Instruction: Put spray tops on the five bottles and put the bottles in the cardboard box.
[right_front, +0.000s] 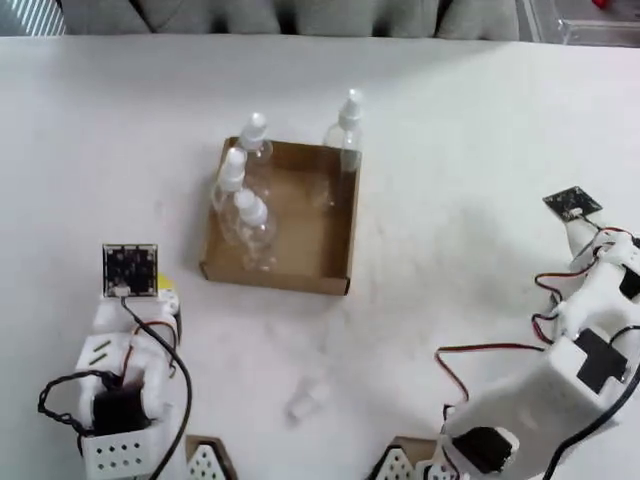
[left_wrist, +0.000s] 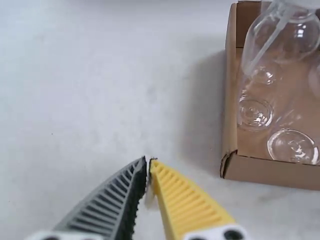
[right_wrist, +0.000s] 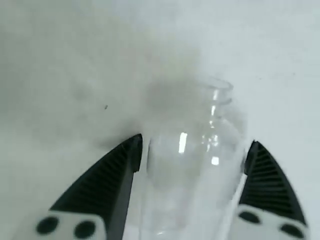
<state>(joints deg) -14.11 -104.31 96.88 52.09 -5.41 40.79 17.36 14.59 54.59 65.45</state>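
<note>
The white table (right_front: 450, 120) has a cardboard box (right_front: 275, 278) in the middle, and bottles with spray tops (right_front: 250, 215) stand in it. A bare bottle (right_wrist: 200, 125) with no top sits between the fingers of the right claw (right_wrist: 195, 141). The fingers are spread wide. Its open neck points straight away from the claw. The left claw (left_wrist: 148, 162) is pressed together beside the box and holds nothing.
</note>
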